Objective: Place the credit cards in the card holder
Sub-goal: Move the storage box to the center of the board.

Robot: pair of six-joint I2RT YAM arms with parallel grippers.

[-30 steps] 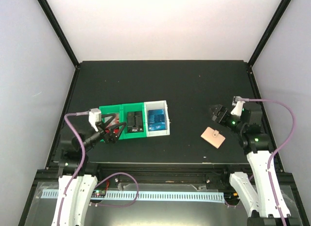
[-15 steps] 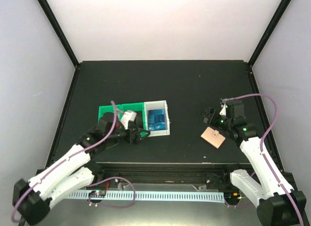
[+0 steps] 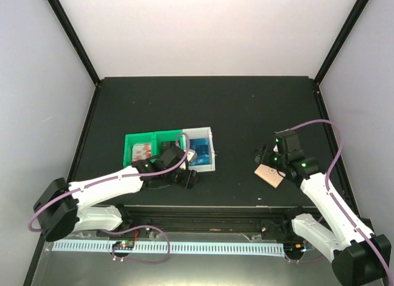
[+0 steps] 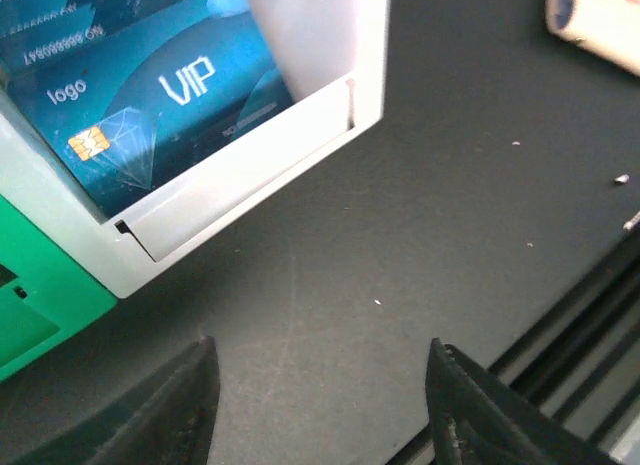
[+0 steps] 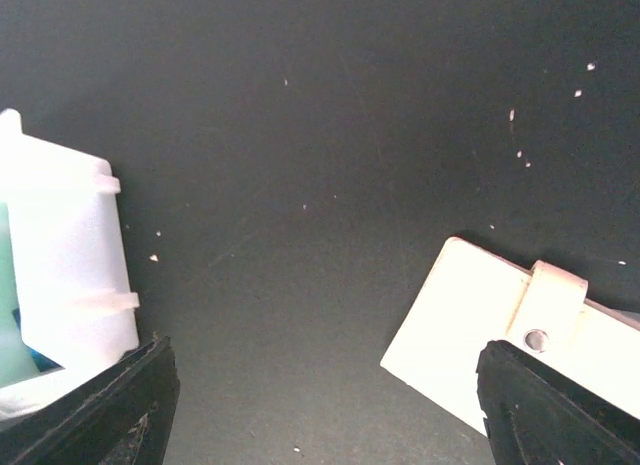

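The credit cards [image 3: 200,149] are bright blue and lie stacked in the white bin [image 3: 211,138]. In the left wrist view the top card [image 4: 150,105] reads "VIP" behind the bin's front wall [image 4: 250,170]. My left gripper [image 3: 188,176] hovers over bare table just in front of that bin, open [image 4: 322,350] with nothing between its fingers. The tan card holder [image 3: 269,173] lies flat at the right. My right gripper [image 3: 263,155] hangs open just left of and above it. In the right wrist view the card holder [image 5: 480,315] lies by the right finger [image 5: 560,405].
A green double bin [image 3: 132,141] adjoins the white bin on its left and holds red-and-white items [image 3: 143,152]. The white bin's corner [image 5: 60,245] shows at the left of the right wrist view. The table's front edge and rail [image 3: 203,207] run close behind the left gripper.
My left arm has swung right from the green bins to the front of the white bin, its jaws narrowing somewhat. My right gripper has moved down-left, closer to the card holder.
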